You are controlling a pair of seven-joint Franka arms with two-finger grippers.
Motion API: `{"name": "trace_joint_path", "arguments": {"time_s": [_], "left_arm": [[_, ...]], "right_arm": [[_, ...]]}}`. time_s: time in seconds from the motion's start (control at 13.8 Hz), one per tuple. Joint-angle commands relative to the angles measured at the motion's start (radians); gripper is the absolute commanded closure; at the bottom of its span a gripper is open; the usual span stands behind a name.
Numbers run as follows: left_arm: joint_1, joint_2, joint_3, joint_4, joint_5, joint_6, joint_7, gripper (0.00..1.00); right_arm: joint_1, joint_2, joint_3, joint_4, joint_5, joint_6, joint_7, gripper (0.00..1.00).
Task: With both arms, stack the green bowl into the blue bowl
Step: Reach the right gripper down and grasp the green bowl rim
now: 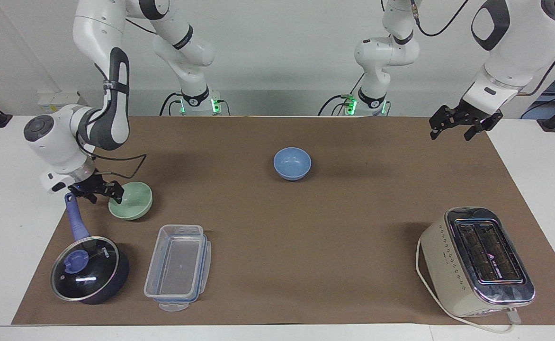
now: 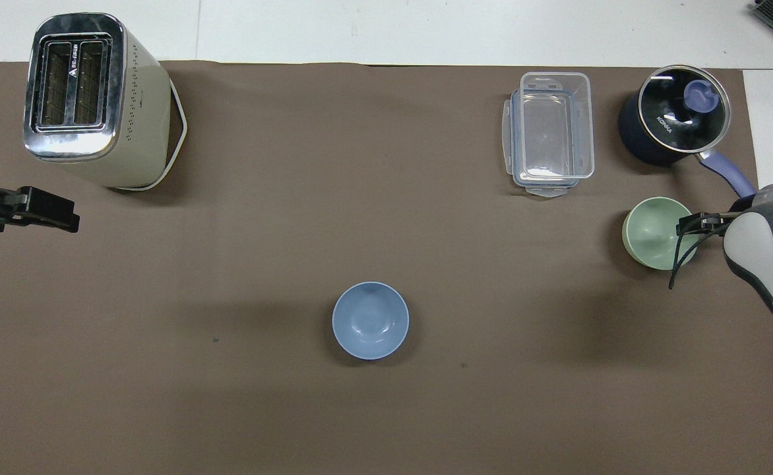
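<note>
Green bowl [image 1: 131, 201] sits on the brown mat [image 1: 277, 265] at the right arm's end of the table, just beside the blue handle of the lidded dark pot [image 1: 89, 270] and a little nearer to the robots than the clear plastic container [image 1: 178, 266]. The right gripper [image 1: 98, 189] is down at the bowl's rim on the side toward the table's end; I cannot tell whether its fingers have closed on the rim yet. Near the middle of the mat stands the blue bowl [image 1: 292, 163], upright and empty, well apart from the green one. The toaster [image 1: 477, 261] stands toward the left arm's end. The left gripper [image 1: 464, 122] waits over the mat's side edge there, its fingers spread open and holding nothing.

The likely step is a pinch on the green bowl's rim. A shallow bite could let the bowl tip or slip out on lifting. The pot handle lies close, so a wide swing might knock it.
</note>
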Motion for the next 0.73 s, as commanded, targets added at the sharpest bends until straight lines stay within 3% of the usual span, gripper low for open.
{"name": "trace_joint_path", "arguments": {"time_s": [0.0,0.15,0.29,0.65], "left_arm": [[0.0,0.001,-0.001,0.005,0.022,-0.015,-0.013,0.0],[0.0,0.001,-0.001,0.005,0.022,-0.015,-0.013,0.0],[0.0,0.001,-0.001,0.005,0.022,-0.015,-0.013,0.0],[0.0,0.001,-0.001,0.005,0.022,-0.015,-0.013,0.0]], "right_arm": [[-0.009,-0.024,0.007,-0.031,0.02,0.007,-0.054,0.49],[-0.008,-0.023,0.008,-0.026,0.021,0.006,-0.054,0.79],[-0.009,-0.021,0.01,-0.022,0.027,0.006,-0.054,1.0],[0.003,-0.053,0.017,-0.019,0.084,-0.054,-0.055,1.0]]}}
